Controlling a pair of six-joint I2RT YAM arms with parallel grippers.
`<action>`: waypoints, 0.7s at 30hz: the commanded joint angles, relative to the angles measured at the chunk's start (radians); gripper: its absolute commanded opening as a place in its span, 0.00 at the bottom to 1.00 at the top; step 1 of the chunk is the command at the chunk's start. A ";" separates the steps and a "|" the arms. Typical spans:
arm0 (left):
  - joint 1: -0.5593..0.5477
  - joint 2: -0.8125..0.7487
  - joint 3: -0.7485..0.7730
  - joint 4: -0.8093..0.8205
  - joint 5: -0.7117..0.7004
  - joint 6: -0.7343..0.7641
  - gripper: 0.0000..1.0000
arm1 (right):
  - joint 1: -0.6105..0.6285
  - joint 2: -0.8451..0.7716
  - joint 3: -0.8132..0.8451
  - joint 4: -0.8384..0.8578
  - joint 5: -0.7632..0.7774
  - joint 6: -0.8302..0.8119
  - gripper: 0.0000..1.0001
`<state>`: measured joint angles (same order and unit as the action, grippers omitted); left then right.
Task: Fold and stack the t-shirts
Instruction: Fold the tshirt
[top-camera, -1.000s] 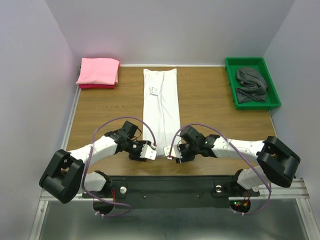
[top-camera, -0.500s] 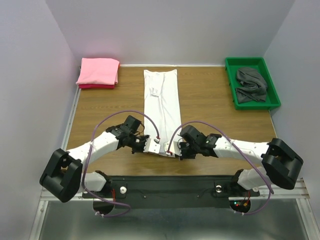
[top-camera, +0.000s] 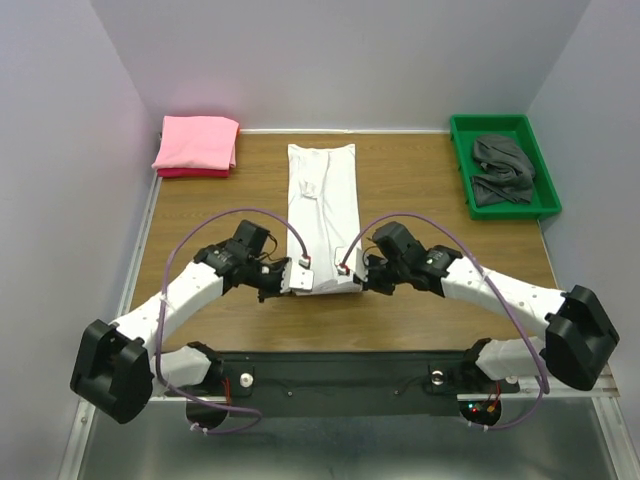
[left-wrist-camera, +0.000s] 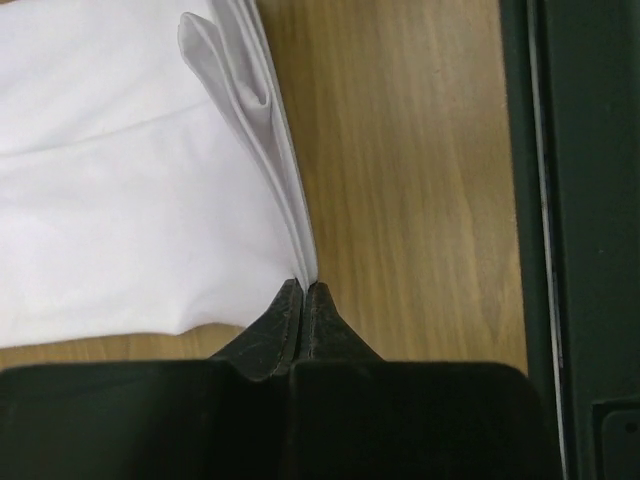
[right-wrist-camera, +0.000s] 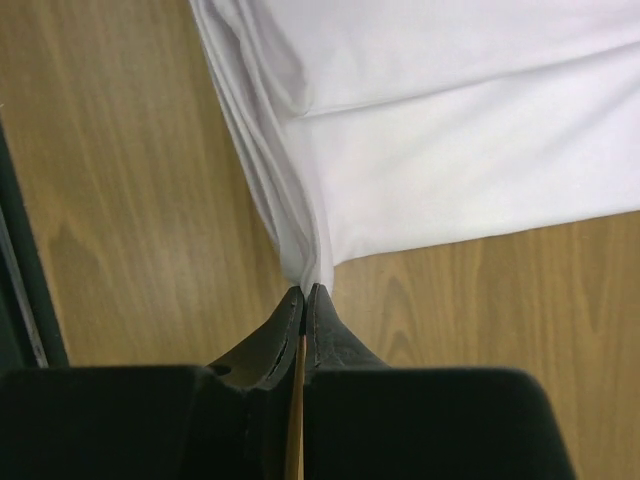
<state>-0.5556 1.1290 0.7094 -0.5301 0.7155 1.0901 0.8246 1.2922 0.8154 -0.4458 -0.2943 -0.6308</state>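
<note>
A white t-shirt (top-camera: 324, 205), folded into a long strip, lies down the middle of the wooden table. Its near end is lifted but not yet doubled back. My left gripper (top-camera: 297, 279) is shut on the near left corner of the white t-shirt (left-wrist-camera: 150, 200), the cloth pinched at the fingertips (left-wrist-camera: 304, 296). My right gripper (top-camera: 352, 272) is shut on the near right corner of that shirt (right-wrist-camera: 450, 170), with layers bunched at its tips (right-wrist-camera: 310, 292). A folded pink t-shirt (top-camera: 197, 142) lies on a red one at the back left. A crumpled grey t-shirt (top-camera: 503, 168) sits in the green bin.
The green bin (top-camera: 462, 165) stands at the back right corner. The black base rail (top-camera: 340, 370) runs along the near edge below both arms. Bare wood (top-camera: 420, 190) lies on either side of the white strip.
Both grippers have shut on the near corners of the white shirt and carried them up and away from the near edge, so the near end is now raised off the table.
</note>
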 joint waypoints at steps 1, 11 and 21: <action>0.080 0.037 0.103 0.004 0.059 -0.016 0.00 | -0.045 0.019 0.088 -0.005 0.004 -0.076 0.01; 0.246 0.359 0.401 0.018 0.090 0.099 0.00 | -0.226 0.265 0.320 -0.004 -0.055 -0.239 0.01; 0.367 0.765 0.858 -0.122 0.116 0.195 0.00 | -0.361 0.564 0.652 -0.007 -0.117 -0.317 0.01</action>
<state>-0.2173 1.8282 1.4506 -0.5743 0.8040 1.2324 0.4992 1.8099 1.3754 -0.4583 -0.3763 -0.8989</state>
